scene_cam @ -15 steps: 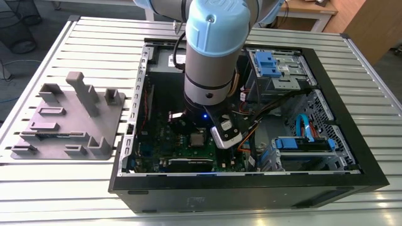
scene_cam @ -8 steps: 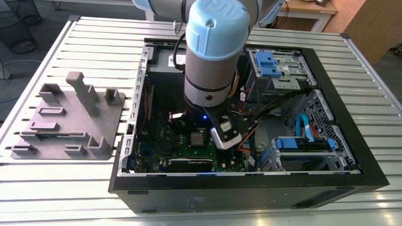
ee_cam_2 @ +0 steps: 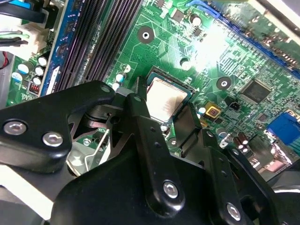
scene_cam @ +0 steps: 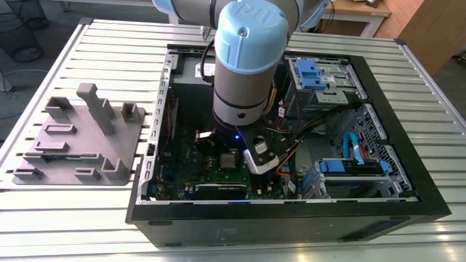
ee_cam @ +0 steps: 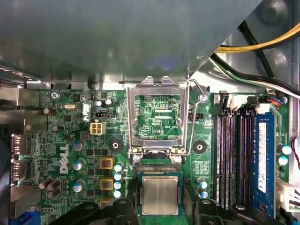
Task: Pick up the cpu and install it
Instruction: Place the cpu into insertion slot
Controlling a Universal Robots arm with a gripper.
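The cpu (ee_cam: 160,194), a small square chip with a silvery top, lies flat in its socket on the green motherboard (ee_cam: 65,136). In the second wrist view the cpu (ee_cam_2: 165,97) sits inside the socket's dark frame. My gripper (ee_cam: 160,208) hovers right over it, open, with one black finger (ee_cam: 119,211) on each side of the chip and a narrow gap to its edges. The socket's metal load plate (ee_cam: 157,115) stands flipped open beyond the chip. In the exterior view the cpu (scene_cam: 228,160) shows just below the arm's wrist.
The motherboard lies inside an open black computer case (scene_cam: 407,204) on a slatted table. Memory slots (ee_cam: 229,159) run beside the socket, and yellow and black cables (ee_cam: 262,44) hang near the case wall. A grey holder block (scene_cam: 76,136) stands at the exterior view's left.
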